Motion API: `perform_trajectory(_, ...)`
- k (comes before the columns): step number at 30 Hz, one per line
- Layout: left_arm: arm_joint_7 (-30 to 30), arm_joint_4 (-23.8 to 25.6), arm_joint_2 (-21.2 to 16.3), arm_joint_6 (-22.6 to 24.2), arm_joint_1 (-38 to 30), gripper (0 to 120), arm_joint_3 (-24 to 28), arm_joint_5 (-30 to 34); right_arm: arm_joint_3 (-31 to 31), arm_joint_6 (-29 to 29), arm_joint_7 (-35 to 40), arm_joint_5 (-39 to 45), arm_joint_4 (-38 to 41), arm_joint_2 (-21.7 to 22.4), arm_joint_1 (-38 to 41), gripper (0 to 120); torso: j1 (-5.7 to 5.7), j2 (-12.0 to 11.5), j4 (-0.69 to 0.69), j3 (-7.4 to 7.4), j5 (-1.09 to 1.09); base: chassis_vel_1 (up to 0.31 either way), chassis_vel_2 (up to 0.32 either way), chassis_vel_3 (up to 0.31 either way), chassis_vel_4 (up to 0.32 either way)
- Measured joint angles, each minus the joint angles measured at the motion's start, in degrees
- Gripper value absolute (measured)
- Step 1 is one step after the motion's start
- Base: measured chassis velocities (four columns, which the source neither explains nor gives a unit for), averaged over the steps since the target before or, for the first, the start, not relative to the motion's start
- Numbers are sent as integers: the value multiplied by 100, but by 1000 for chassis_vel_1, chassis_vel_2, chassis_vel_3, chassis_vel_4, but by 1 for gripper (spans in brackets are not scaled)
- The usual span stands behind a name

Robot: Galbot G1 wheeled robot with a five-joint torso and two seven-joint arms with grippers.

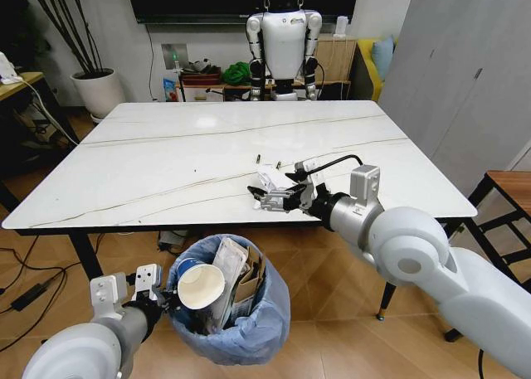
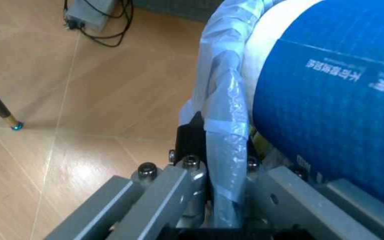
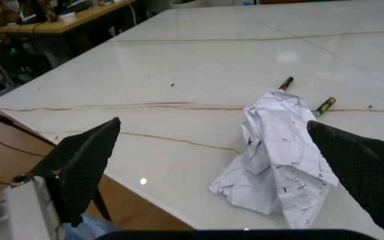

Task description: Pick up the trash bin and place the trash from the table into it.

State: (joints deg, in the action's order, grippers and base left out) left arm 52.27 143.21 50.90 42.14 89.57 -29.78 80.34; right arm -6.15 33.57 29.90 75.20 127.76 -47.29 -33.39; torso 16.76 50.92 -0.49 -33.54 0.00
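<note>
White lettering stood on the blue paper cup [image 2: 339, 95] lying in the trash bin [image 2: 222, 115], seen close in the left wrist view. It ran upside down: a short row of what looked like Chinese characters toward one o'clock, and larger letters at the edge near three o'clock, cut off and not legible. The crumpled white paper [image 3: 279, 150] on the table [image 3: 199, 65] carried small dark marks, too fine to read.
</note>
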Motion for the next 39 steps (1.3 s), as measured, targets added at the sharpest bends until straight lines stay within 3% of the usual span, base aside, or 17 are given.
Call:
perform_trajectory(25,-17,8,-3,0,-21,0,-38,54,-696,57,576,-273,-1702,-714,457,98,0,0,-1,0,0,0,0,0,0)
perform_trajectory(29,-20,8,2,0,-34,0,-39,63,-713,49,551,-349,-1833,-745,455,89,0,0,-1,0,1,0,0,0,0)
perform_trajectory(31,-23,8,3,0,-51,0,-40,69,-724,41,539,-376,-1902,-766,467,77,0,0,0,0,0,0,0,0,0)
perform_trajectory(33,-25,8,1,0,-57,0,-45,74,-732,39,535,-379,-1914,-773,471,74,0,0,0,0,0,0,0,0,0)
perform_trajectory(35,-27,8,-3,0,-68,0,-61,85,-755,31,531,-389,-1941,-792,477,63,0,0,0,0,0,0,0,0,0)
perform_trajectory(39,-29,8,0,0,-74,0,-77,94,-776,6,530,-423,-1961,-808,477,51,-1,0,0,0,0,0,0,0,0)
